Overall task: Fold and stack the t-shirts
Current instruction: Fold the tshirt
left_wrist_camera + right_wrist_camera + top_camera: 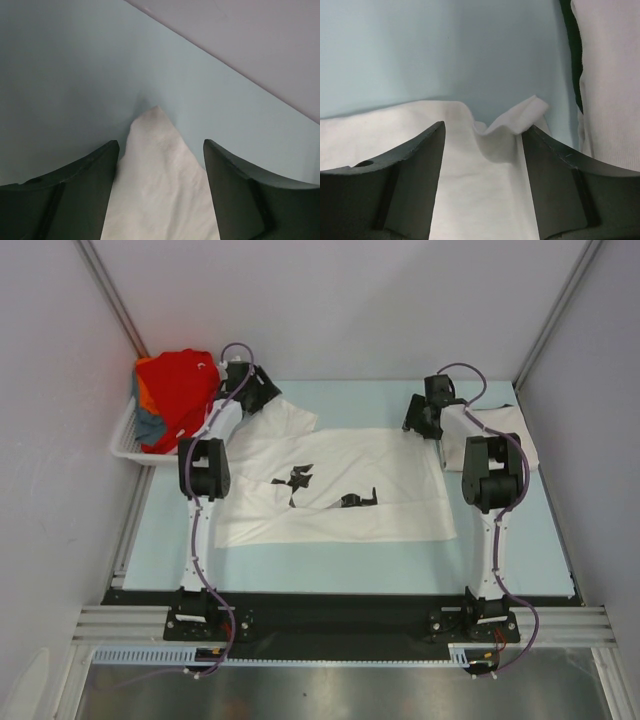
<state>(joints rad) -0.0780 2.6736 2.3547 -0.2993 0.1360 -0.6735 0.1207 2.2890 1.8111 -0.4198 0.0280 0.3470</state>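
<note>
Basket [122,448] of red tees [178,390] flanks left pincer [264,391]; off-white tee [610,75] flanks right pincer [482,131].

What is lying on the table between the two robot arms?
A white t-shirt with small black prints, partly folded on the table, fills the stretch between the left arm and the right arm; the top view shows it.

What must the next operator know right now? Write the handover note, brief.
Left gripper: jaws open over the white printed tee's far-left tip, not pinching.
Right gripper: jaws open over its far-right corner.
Printed tee lies mid-table, partly folded. Off-white tee at right, apparently folded. Red tee, orange tee and blue-grey tee heaped in the basket, far left.
Done: apparently one tee. Left: finish folding the printed tee, stack it, then the basket's tees.
</note>
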